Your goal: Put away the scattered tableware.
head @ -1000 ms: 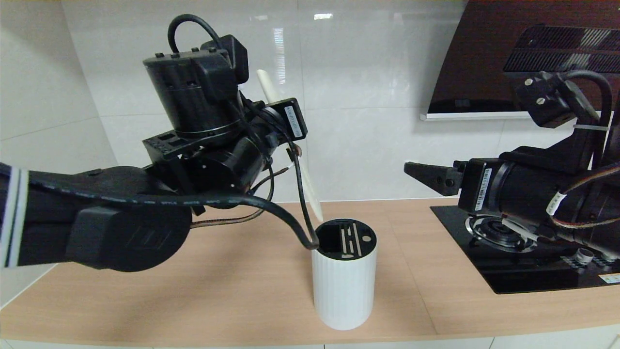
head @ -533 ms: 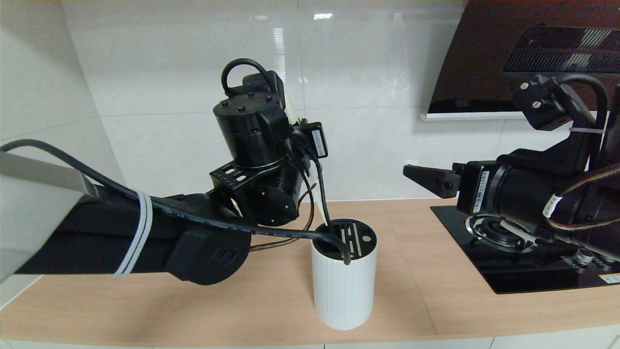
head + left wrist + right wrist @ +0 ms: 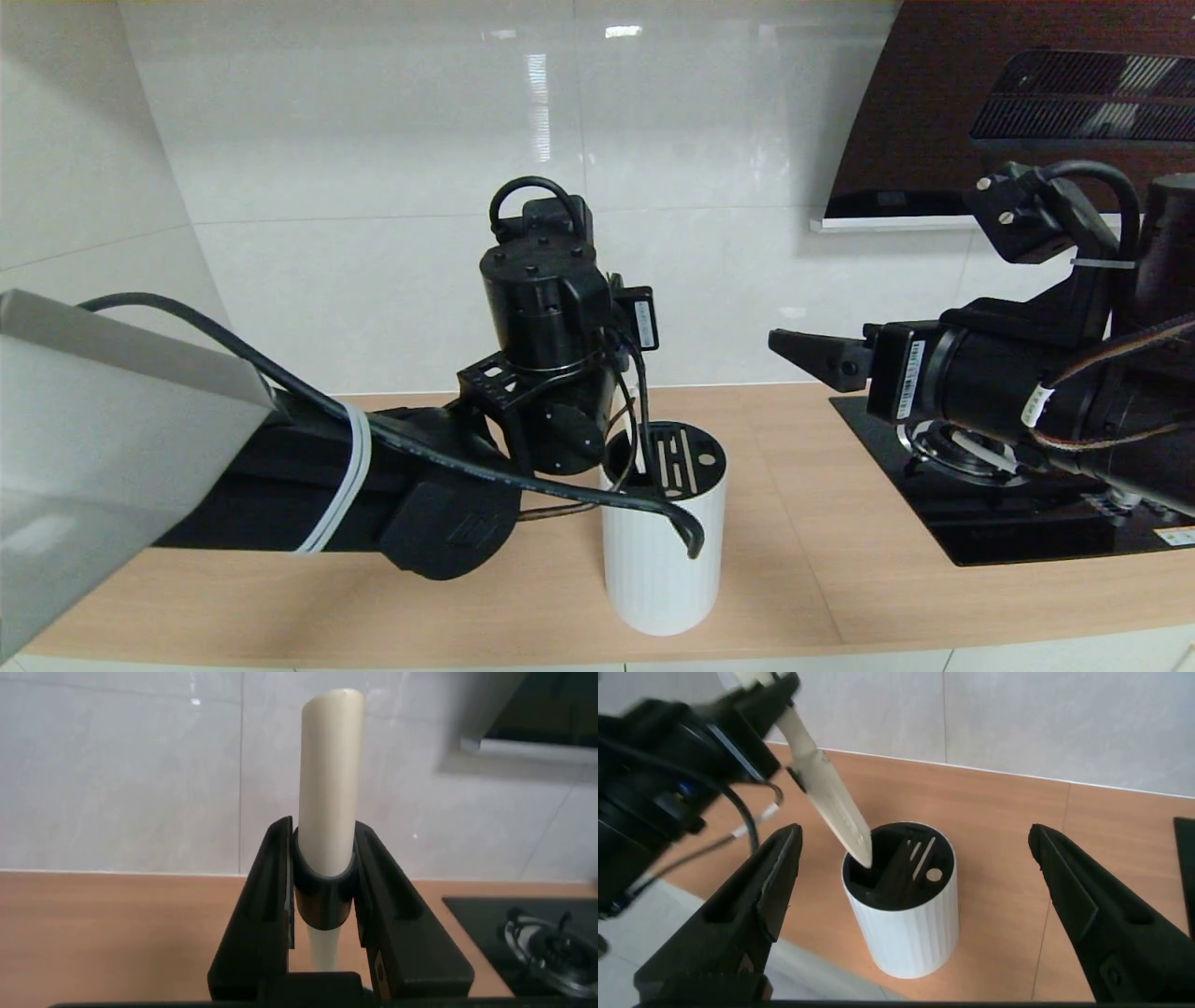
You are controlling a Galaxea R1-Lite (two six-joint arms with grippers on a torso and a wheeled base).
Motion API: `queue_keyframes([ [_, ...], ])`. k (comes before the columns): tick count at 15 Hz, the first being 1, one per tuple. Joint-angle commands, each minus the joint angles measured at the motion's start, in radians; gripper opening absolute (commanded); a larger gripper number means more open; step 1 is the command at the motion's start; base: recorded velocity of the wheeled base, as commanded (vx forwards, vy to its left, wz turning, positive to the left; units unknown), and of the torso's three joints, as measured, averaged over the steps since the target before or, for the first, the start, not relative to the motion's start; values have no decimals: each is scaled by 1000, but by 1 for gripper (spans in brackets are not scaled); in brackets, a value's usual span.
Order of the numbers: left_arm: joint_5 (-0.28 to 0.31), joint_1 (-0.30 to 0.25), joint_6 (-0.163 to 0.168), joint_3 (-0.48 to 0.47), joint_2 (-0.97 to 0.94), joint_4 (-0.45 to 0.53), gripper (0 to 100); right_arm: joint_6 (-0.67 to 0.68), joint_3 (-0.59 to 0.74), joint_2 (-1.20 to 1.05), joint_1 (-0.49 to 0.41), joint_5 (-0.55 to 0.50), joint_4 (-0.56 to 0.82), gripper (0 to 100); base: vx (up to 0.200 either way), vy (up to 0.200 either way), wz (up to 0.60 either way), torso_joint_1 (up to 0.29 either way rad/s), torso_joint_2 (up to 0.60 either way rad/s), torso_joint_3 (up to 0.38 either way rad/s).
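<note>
A knife with a cream handle (image 3: 329, 756) and a pale blade (image 3: 827, 789) is held in my left gripper (image 3: 324, 859), which is shut on the handle. The blade slants down, and its tip sits in the large opening of the white ribbed holder (image 3: 663, 551), also seen from above as the holder (image 3: 901, 924). The left wrist hangs just behind and to the left of the holder's top. My right gripper (image 3: 803, 350) hovers open, above and to the right of the holder, with nothing between its fingers (image 3: 738, 924).
The holder stands near the front edge of a wooden counter (image 3: 794, 560). A black gas stove (image 3: 980, 504) is set into the counter at the right, under a dark range hood (image 3: 980, 112). White tiled wall runs behind.
My left arm has swung right and down, bringing the knife from high above the holder into its opening. The right gripper has drifted slightly left.
</note>
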State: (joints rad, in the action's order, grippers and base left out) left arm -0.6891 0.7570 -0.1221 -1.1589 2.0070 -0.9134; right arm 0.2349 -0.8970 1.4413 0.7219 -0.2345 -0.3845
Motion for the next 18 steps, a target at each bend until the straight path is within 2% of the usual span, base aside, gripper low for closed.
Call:
queue_keyframes([
  [1, 0, 4, -1, 2, 22, -1, 0, 1, 0, 4, 1, 0, -1, 100, 0, 0, 0, 0, 0, 0],
  [11, 5, 38, -10, 25, 101, -1, 0, 0, 1, 7, 1, 0, -1, 100, 0, 0, 0, 0, 0, 0],
  [14, 7, 42, -28, 25, 137, -1, 0, 0, 4, 7, 1, 0, -1, 100, 0, 0, 0, 0, 0, 0],
  [18, 17, 44, -31, 41, 174, -2, 0, 0, 4, 8, 1, 0, -1, 100, 0, 0, 0, 0, 0, 0],
])
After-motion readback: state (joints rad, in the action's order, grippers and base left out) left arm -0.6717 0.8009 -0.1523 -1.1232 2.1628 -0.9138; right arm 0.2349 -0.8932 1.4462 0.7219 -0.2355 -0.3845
